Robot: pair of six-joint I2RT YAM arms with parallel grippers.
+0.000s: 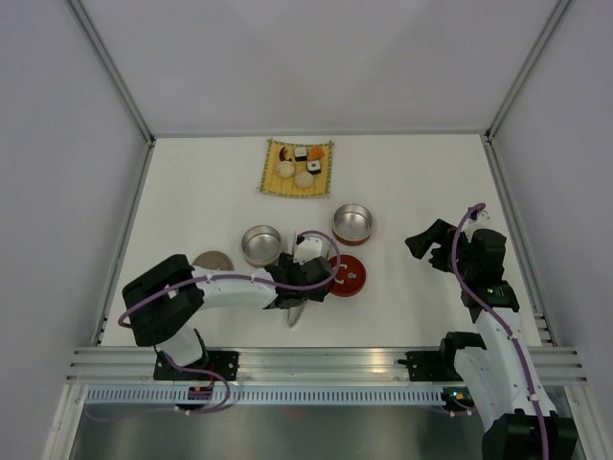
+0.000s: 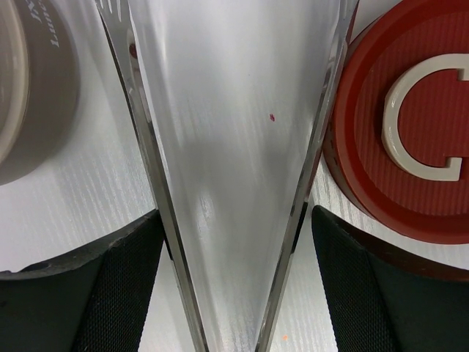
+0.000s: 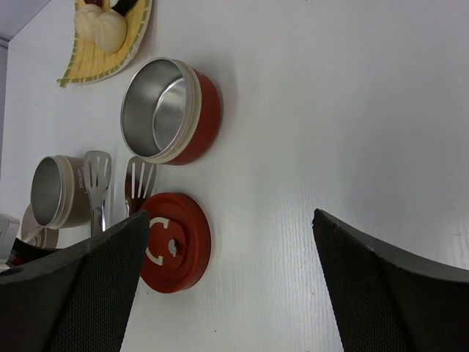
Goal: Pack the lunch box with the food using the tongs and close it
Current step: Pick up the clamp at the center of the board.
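Note:
The silver tongs (image 2: 150,169) lie on the table between the grey tin (image 1: 261,244) and the red lid (image 1: 346,275), their joined end (image 1: 295,312) pointing toward me. My left gripper (image 1: 302,278) sits low over them, open, one finger outside each arm. The left pad (image 2: 80,293) is against its arm; a gap shows beside the right pad. The food (image 1: 298,165) rests on the yellow mat at the back. The red tin (image 1: 352,224) stands open. My right gripper (image 1: 436,244) hangs open and empty at the right.
A grey lid (image 1: 213,261) lies left of the grey tin. In the right wrist view the tongs' slotted heads (image 3: 97,176) lie between the grey tin (image 3: 58,191) and the red lid (image 3: 176,242). White walls enclose the table on three sides.

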